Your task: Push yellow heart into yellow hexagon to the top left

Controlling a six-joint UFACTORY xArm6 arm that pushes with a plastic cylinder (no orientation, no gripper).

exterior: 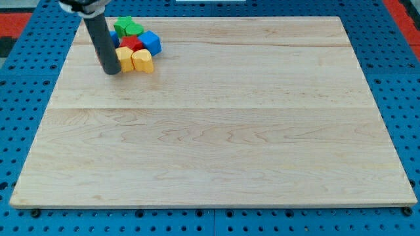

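A yellow heart (143, 61) lies in the top left part of the wooden board (216, 131). It touches a yellow hexagon (125, 57) on its left. My tip (112, 71) rests on the board against the hexagon's left side, and the rod partly hides that block. The tip is on the far side of the hexagon from the heart.
A red block (132, 44) sits just above the two yellow blocks. A blue block (151, 42) is on its right. A green block (128, 27) lies above them. A small bit of another blue block (115, 37) shows beside the rod. All are packed in one cluster.
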